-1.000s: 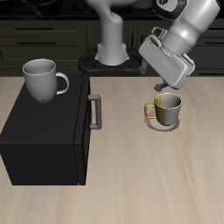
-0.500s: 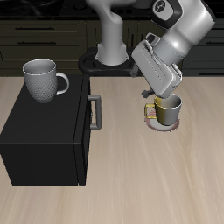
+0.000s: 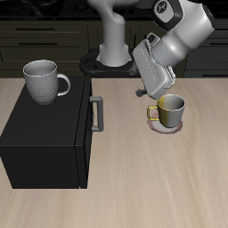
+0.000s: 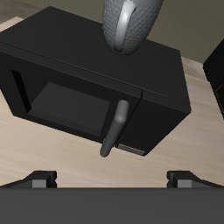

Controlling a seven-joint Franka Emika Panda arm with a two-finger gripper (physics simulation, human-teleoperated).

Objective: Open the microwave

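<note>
The microwave (image 3: 44, 134) is a large matte black box on the table, door shut, with a grey bar handle (image 3: 96, 113) on its front. In the wrist view the microwave (image 4: 153, 74) fills most of the picture, showing its greyish window (image 4: 70, 105) and the handle (image 4: 116, 129). My gripper (image 3: 142, 93) hangs in the air beside the microwave, between it and a yellow mug, a little above the handle's height and apart from it. My gripper (image 4: 112, 179) is open, fingers wide apart with nothing between them.
A grey mug (image 3: 43, 80) stands on top of the microwave and shows in the wrist view too as the grey mug (image 4: 131, 22). A yellow mug (image 3: 169, 109) sits on a small plate (image 3: 162, 126) close under the arm. Dark cabinets run behind the table.
My gripper has shifted sideways from above the yellow mug toward the microwave's handle side and turned to face it. The microwave door and both mugs have not moved.
</note>
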